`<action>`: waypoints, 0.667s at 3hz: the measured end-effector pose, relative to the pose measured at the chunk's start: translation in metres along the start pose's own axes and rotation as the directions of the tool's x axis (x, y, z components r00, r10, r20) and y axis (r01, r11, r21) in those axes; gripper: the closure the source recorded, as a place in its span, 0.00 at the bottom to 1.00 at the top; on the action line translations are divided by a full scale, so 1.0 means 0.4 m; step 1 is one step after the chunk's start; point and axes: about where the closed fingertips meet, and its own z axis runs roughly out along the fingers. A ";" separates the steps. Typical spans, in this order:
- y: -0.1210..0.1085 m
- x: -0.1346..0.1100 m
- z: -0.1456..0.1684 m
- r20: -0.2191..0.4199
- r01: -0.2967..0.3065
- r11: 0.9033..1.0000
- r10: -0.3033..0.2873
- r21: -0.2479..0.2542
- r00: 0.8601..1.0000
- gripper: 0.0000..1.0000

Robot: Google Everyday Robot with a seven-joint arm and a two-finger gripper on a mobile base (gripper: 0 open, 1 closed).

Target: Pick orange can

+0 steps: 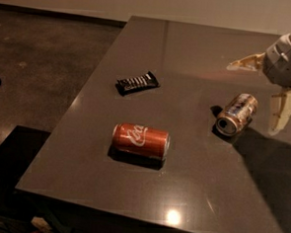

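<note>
The orange can lies on its side on the right part of the grey worktop, its silver top turned toward the near left. The pincer hangs at the right edge with its two pale fingers spread wide, apparently just above the can and holding nothing. A red can lies on its side nearer the middle, and a dark snack bar sits farther left.

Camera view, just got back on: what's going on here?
The robot's hand hangs open at the right side of the table, close by the orange can, which lies on its side and is not gripped yet. A red can and a dark snack bar lie further left, away from the hand.
</note>
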 end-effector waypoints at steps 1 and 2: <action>0.004 -0.001 0.055 -0.007 0.147 0.988 -0.147 -0.046 0.989 0.00; 0.020 0.003 0.103 -0.027 0.259 0.959 -0.264 -0.111 0.964 0.00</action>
